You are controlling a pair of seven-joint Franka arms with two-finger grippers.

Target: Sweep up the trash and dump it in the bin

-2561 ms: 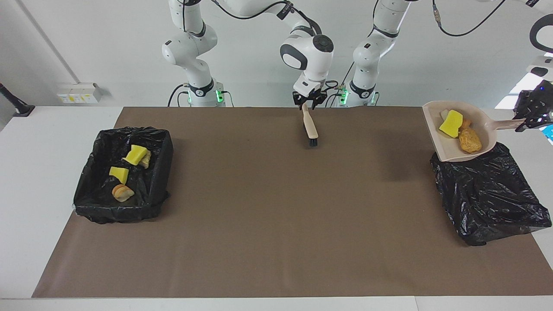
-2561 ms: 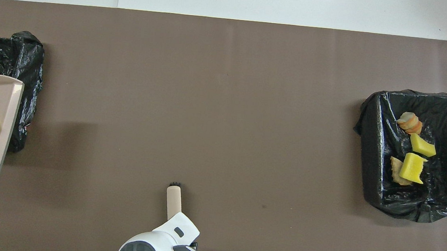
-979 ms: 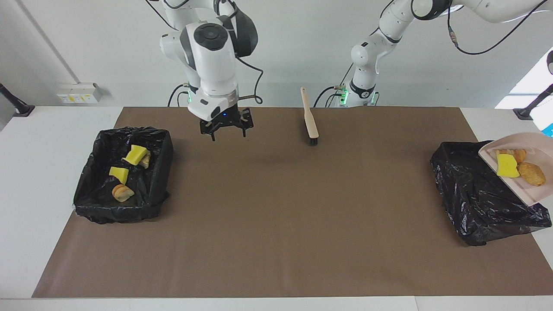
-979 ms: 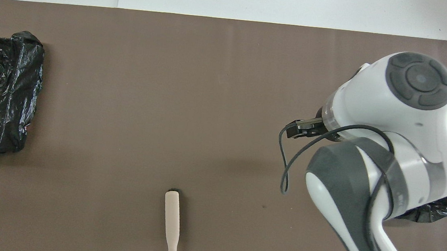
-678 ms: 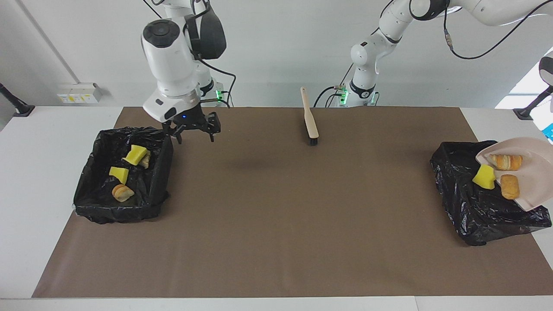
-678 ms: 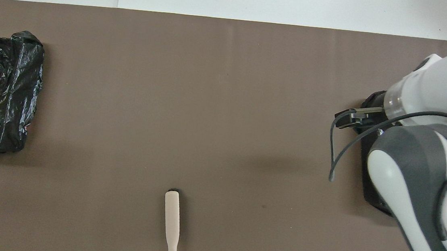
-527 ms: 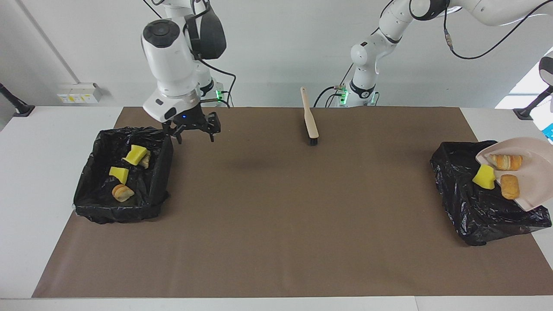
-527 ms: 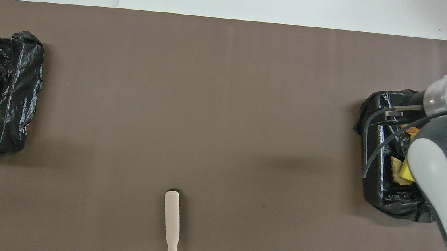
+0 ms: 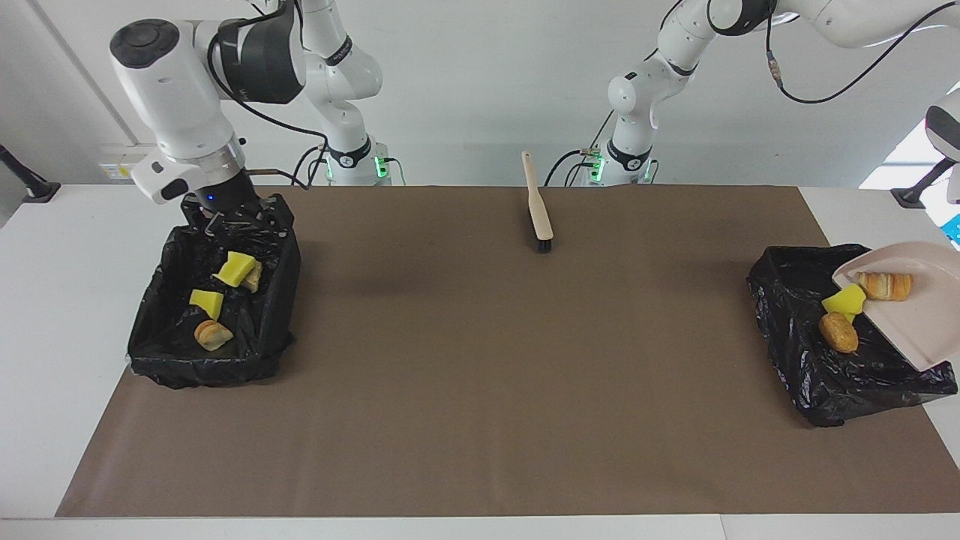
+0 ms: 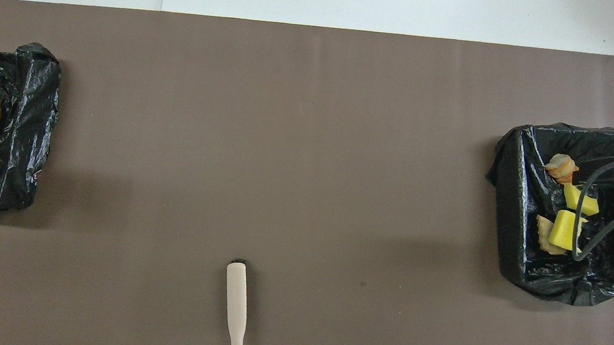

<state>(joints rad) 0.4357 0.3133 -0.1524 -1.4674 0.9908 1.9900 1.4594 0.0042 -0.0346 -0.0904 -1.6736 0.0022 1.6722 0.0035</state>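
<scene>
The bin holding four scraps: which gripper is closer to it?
Right. The right gripper is at that bin's rim nearest the robots. The left gripper is out of view past the left arm's end of the table.

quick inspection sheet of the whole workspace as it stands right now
surface: brown mat on a white table
job's things: four scraps in the bin at the right arm's end; dustpan tilted over the other bin, bread lump on it, yellow sponge at its lip, tan lump in that bin
clutter: brush lying on the mat between the arm bases
grippers: right gripper open at the first bin's rim; left gripper out of view, holding the dustpan
cables: black cable hangs over the first bin
surroundings: wall socket strip
</scene>
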